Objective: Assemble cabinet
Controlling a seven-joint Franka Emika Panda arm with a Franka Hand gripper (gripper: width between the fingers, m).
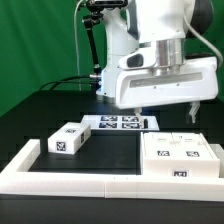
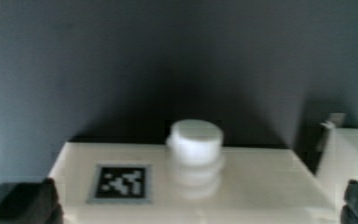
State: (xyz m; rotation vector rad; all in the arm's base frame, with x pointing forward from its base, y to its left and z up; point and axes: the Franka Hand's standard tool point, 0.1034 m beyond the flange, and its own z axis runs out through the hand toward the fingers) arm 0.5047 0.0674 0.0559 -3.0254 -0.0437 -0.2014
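Small white block (image 1: 68, 140) on the table (image 1: 110, 152), exterior view's left; marker board (image 1: 118, 123) mid. My fingers (image 1: 140, 105) are spread, holding nothing, and hang above and just behind the cabinet (image 1: 180, 156), far right inside the low frame (image 1: 20, 165). It looks like rigid, light plastic, likely slick — I'd pinch across the body's width, a finger on each side. No readable writing — only black-and-white square tags.
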